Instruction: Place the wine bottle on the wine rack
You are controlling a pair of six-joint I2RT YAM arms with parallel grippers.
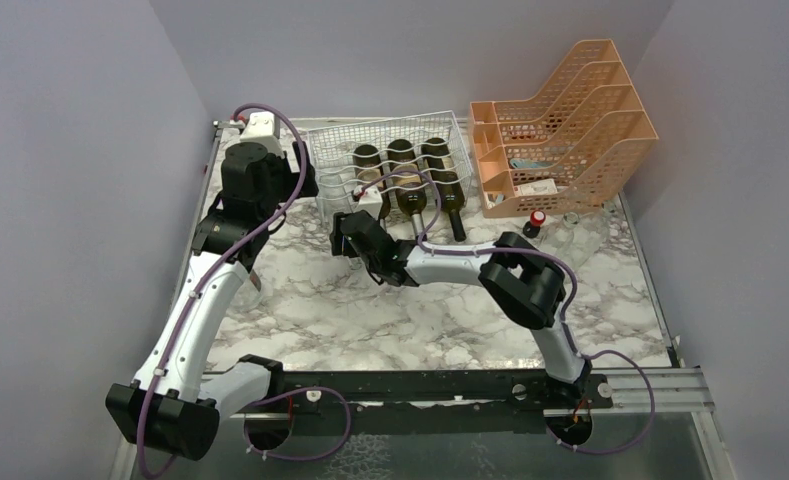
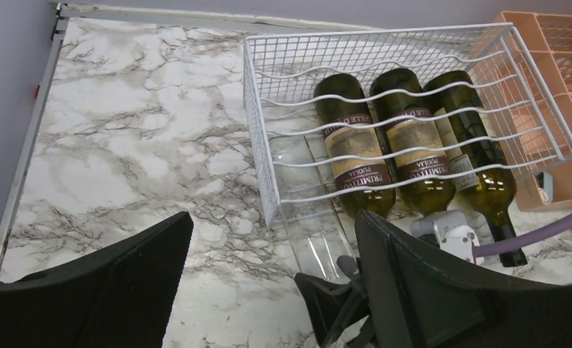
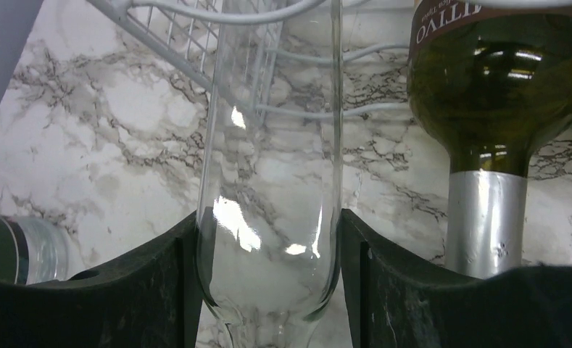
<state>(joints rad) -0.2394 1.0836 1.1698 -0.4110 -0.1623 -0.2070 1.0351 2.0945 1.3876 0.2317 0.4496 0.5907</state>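
Clear wine bottle (image 3: 268, 217) in right jaws, faint, neck cut off

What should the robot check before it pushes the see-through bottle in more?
1. Grip: ok. The right gripper squeezes the clear bottle on both sides near its shoulder.
2. Free slot: ok. Only the clear bottle lies in the leftmost cradle of the wine rack; three dark bottles fill the cradles beside it.
3. Lined up: ok. It lies straight alongside the dark bottles.
4. Fully in: not ok. It sticks out of the front farther than the dark bottles.
5. Other arm clear: ok. The left gripper is open, holds nothing and hangs over the table.
6. Room behind the bottle: cannot tell.
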